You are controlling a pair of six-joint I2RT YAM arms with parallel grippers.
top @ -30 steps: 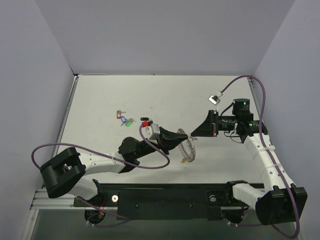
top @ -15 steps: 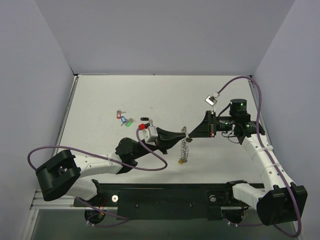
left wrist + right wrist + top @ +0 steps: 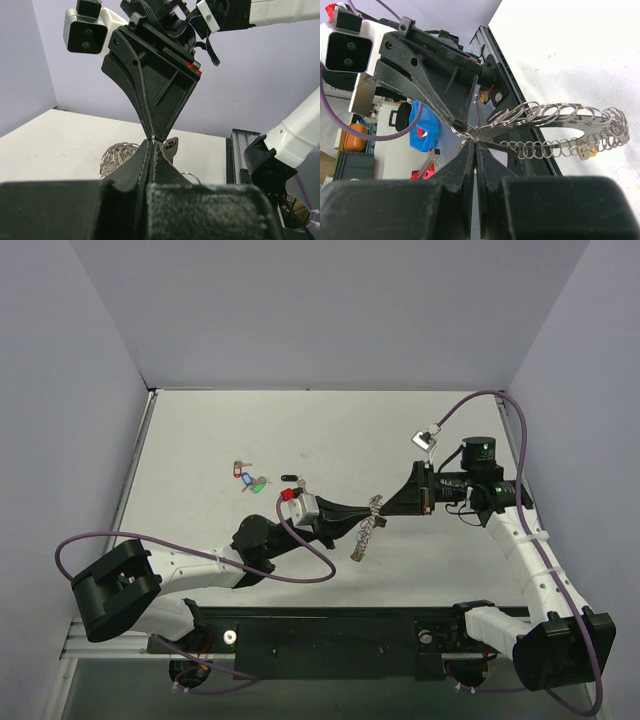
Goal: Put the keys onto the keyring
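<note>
The left pincer [image 3: 368,508] and right pincer [image 3: 384,510] meet tip to tip above the middle of the table [image 3: 220,430]. Each is clamped tight on the top of the keyring [image 3: 364,532], which hangs below them. The loose keys [image 3: 250,478] lie on the table, well apart to the left.

Left end effector [image 3: 371,508] and right end effector [image 3: 383,510] closed tip to tip above the keyring [image 3: 364,538], their arms barring its left and right, loose keys [image 3: 250,480] well off to its far left, bare table [image 3: 330,430] open beyond it
</note>
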